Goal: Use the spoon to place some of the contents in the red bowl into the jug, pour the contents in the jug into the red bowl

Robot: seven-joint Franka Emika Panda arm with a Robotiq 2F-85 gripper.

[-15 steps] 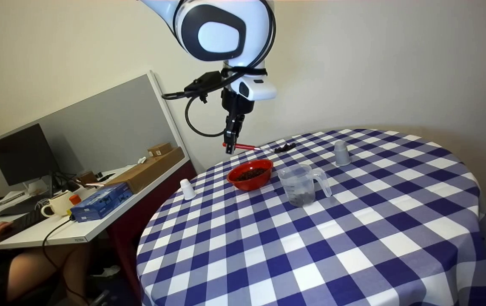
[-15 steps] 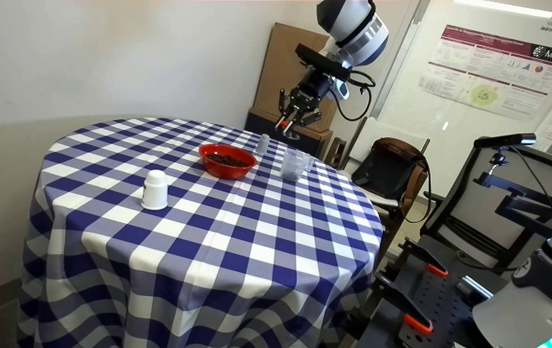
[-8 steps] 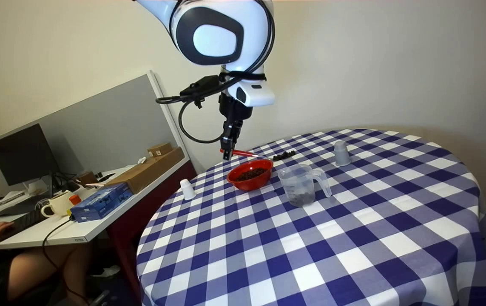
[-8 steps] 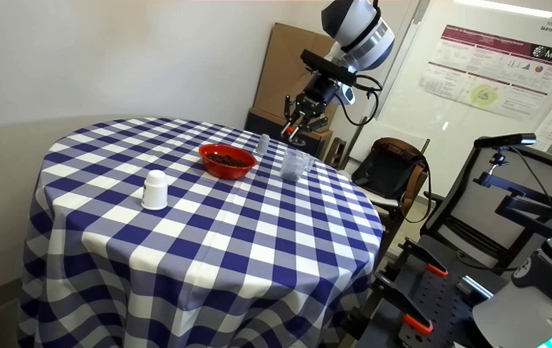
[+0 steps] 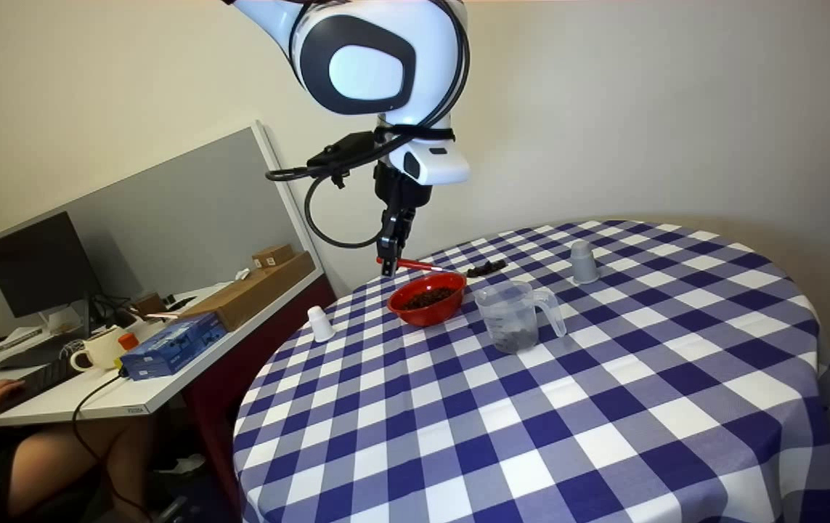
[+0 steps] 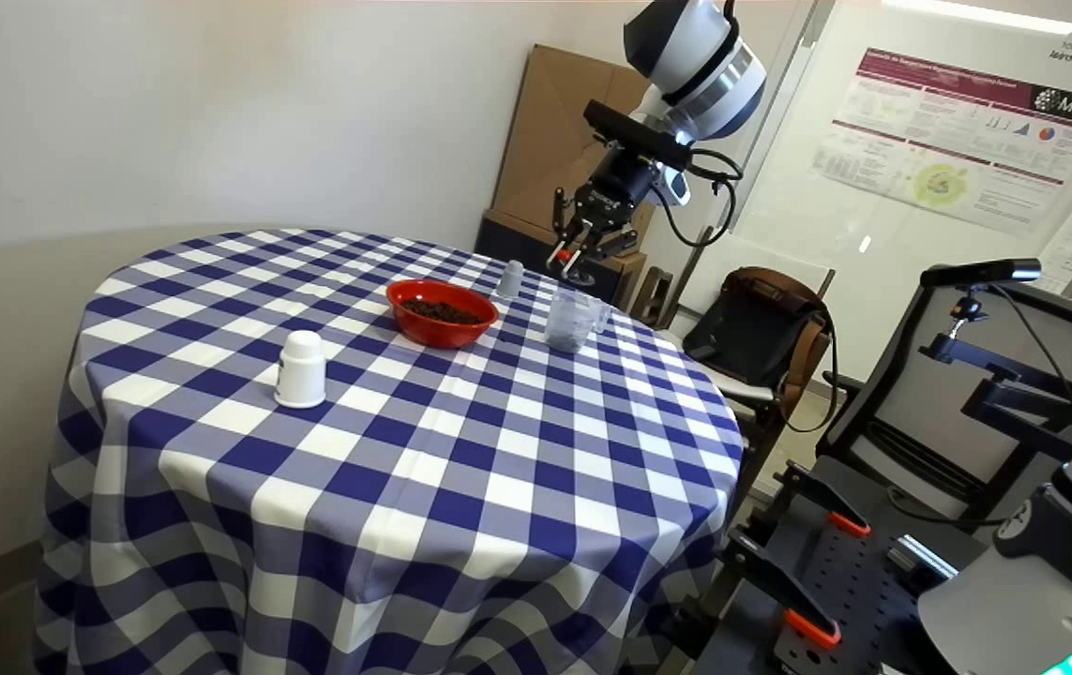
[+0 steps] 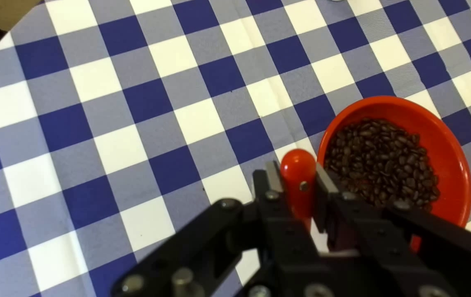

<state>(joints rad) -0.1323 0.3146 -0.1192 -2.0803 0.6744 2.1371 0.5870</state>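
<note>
My gripper [image 7: 299, 177] is shut on the red handle of the spoon [image 7: 298, 181], whose rounded end pokes out between the fingertips. In an exterior view the spoon [image 5: 415, 264] is held roughly level above the table, its far end bearing a dark heap of beans [image 5: 486, 269]. The red bowl [image 5: 426, 299], partly filled with dark beans [image 7: 379, 161], stands upright; in the wrist view it lies to the right of the fingers. Beside it is the clear jug [image 5: 507, 316], upright with its handle turned away from the bowl, something greyish at its bottom. The wrist view does not show the jug.
A white upturned cup [image 6: 301, 370] stands on the checked tablecloth [image 6: 460, 450], and a greyish cup [image 5: 584, 263] stands beyond the jug. A desk with a blue box [image 5: 173, 346] is beside the table, where a person sits. A chair with a bag [image 6: 744, 323] is behind the table.
The arm has come down a little, carrying the spoon lower, mostly in the earlier half second. Bowl, jug and cups have stayed where they were. The grip looks the same.
</note>
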